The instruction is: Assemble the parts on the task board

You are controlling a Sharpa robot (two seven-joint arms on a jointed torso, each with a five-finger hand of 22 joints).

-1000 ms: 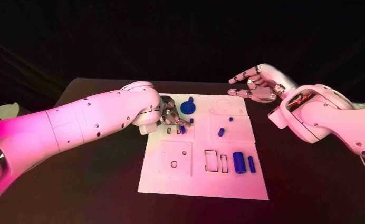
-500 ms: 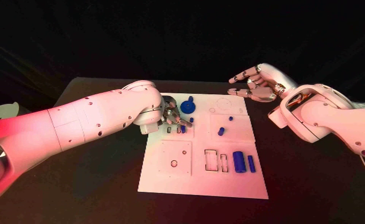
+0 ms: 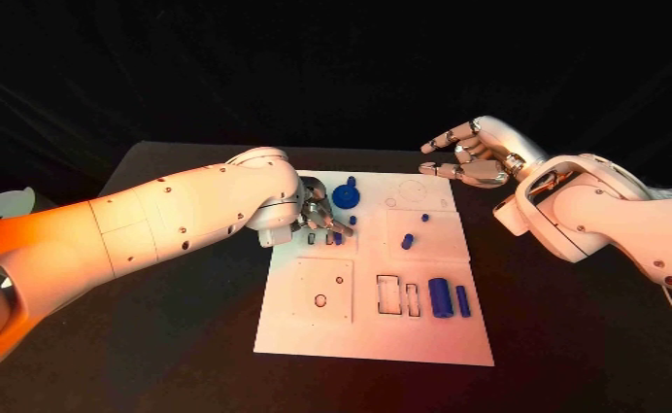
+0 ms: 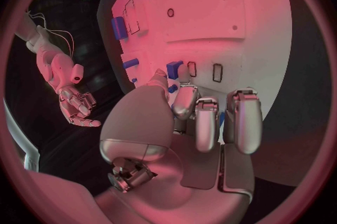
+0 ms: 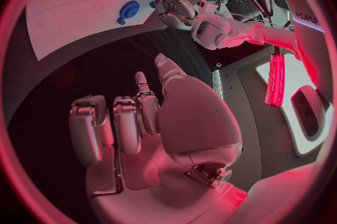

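The white task board (image 3: 351,335) lies mid-table. My left hand (image 3: 317,213) hovers low over its far-left corner, fingers curled down toward a row of small slots. A small blue block (image 3: 336,236) (image 4: 174,68) stands at the slots, just off the thumb tip; whether the fingers pinch it is unclear. A blue gear (image 3: 346,199) sits right behind the hand. Two blue pegs (image 3: 406,243) stand mid-board, and two blue cylinders (image 3: 440,298) lie near the right edge. My right hand (image 3: 474,160) (image 5: 140,123) floats beyond the board's far-right corner, fingers mostly curled, empty.
Empty rectangular slots (image 3: 389,296) and a square panel with holes (image 3: 322,292) lie on the board's near half. Black table (image 3: 168,335) surrounds the board on both sides.
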